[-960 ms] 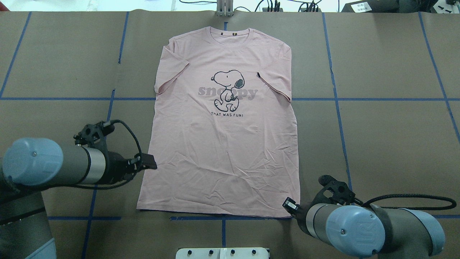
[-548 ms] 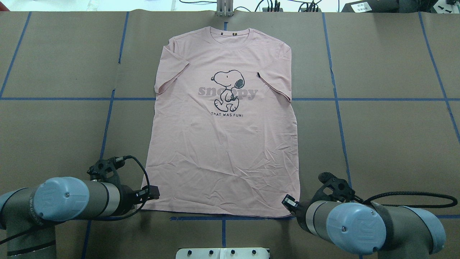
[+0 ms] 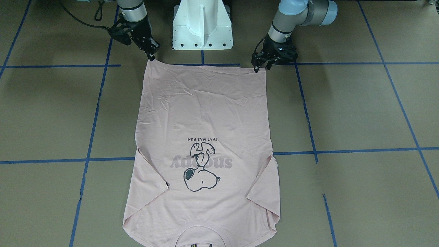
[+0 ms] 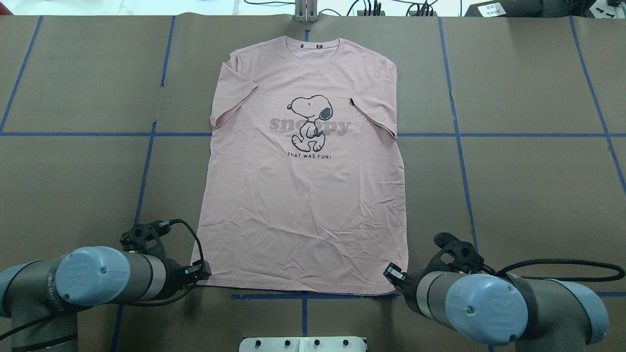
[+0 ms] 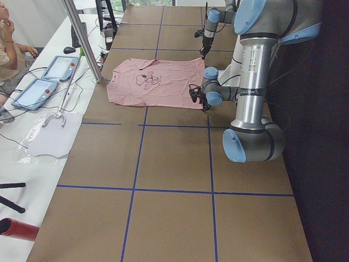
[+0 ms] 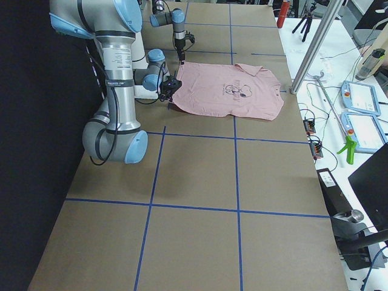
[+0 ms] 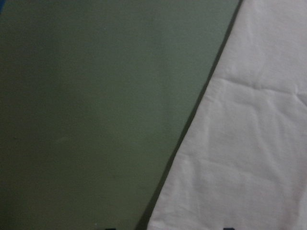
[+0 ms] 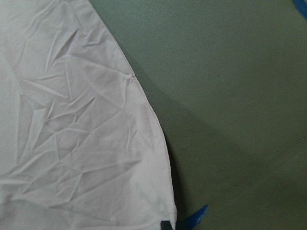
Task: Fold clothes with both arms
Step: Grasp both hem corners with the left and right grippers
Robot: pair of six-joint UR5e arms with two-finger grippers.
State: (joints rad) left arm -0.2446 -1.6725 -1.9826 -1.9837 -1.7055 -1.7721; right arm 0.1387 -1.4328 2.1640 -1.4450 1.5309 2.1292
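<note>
The pale pink T-shirt lies flat and face up, collar at the far side and hem toward me; it also shows in the front view. My left gripper is low at the hem's left corner, jaws open, holding nothing. The left wrist view shows the shirt's side edge on the bare table. My right gripper is at the hem's right corner and looks shut on that corner. In the right wrist view one dark fingertip sits right at the corner of the cloth.
The white pedestal base stands between the arms, just behind the hem. Blue tape lines grid the brown table cover. A metal post stands beyond the collar. A person and tablets are at a side table.
My left gripper has moved from beside the shirt's left edge back toward me and down to the hem's left corner. The right gripper has barely shifted. The shirt has not moved.
</note>
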